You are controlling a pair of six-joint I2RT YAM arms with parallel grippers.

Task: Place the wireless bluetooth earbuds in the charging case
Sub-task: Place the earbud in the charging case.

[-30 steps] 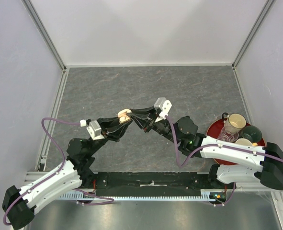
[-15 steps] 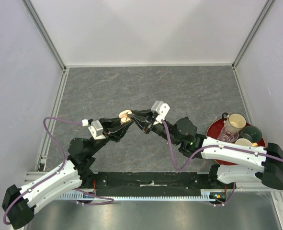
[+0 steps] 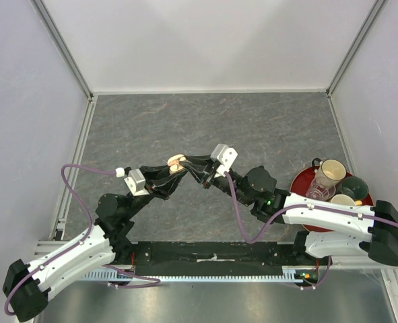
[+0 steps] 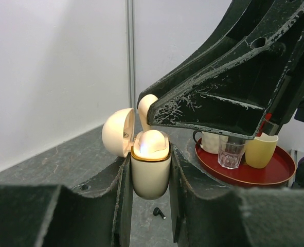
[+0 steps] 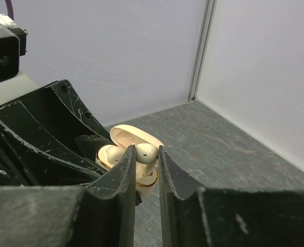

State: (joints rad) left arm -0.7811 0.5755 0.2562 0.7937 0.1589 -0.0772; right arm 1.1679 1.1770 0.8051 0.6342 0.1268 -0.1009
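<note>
My left gripper (image 4: 150,160) is shut on the cream charging case (image 4: 150,175) and holds it upright above the table with its lid (image 4: 118,131) open. One cream-white earbud (image 4: 150,143) sits in the case. My right gripper (image 5: 147,152) is shut on the other cream-white earbud (image 5: 147,151), whose stem points down into the case's free slot (image 5: 147,180). The two grippers meet at the case (image 3: 176,161) in the top view. One black earbud (image 4: 159,212) lies on the table below the case. The other black earbud is not in view.
A red tray (image 3: 305,185) with mugs (image 3: 330,173) and a glass stands at the right edge, beside the right arm; it also shows in the left wrist view (image 4: 254,176). White walls enclose the grey table.
My right gripper has stayed nearly in place at the case with the earbud. The left gripper has held the case nearly still.
</note>
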